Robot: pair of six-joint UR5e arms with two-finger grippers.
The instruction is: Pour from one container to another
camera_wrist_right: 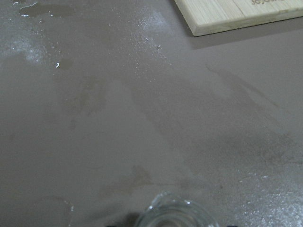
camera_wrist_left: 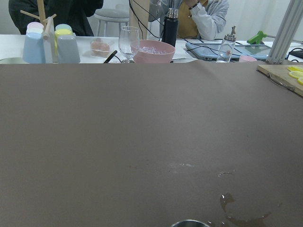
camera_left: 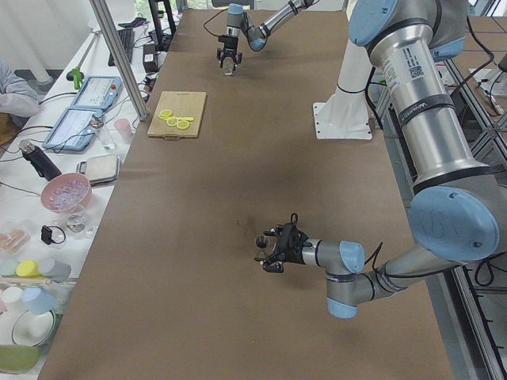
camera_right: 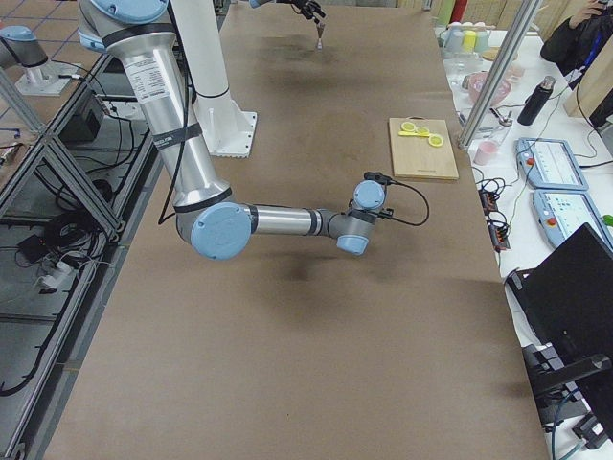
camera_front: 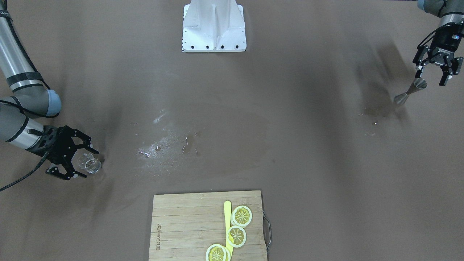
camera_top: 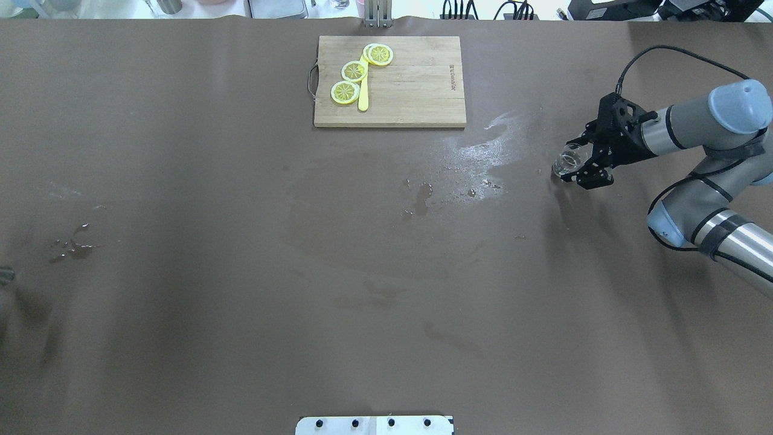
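We note right gripper (camera_front: pixel 86 162) spread around glass cup (camera_front: pixel 90 165); left gripper (camera_front: pixel 430 79) spread above jigger (camera_front: pixel 410 91), contact unclear

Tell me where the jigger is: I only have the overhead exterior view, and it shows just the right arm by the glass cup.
Observer: The jigger stands on the table far toward the robot's left, partly outside your frame; the front-facing view shows it.
Operator: Is the left arm on it?
Observer: The left gripper hangs at its upper cone with fingers open; I cannot tell whether they touch.
Operator: Is the cup lifted?
Observer: No. The front-facing view shows the glass cup sitting on the table between the right gripper's open fingers.
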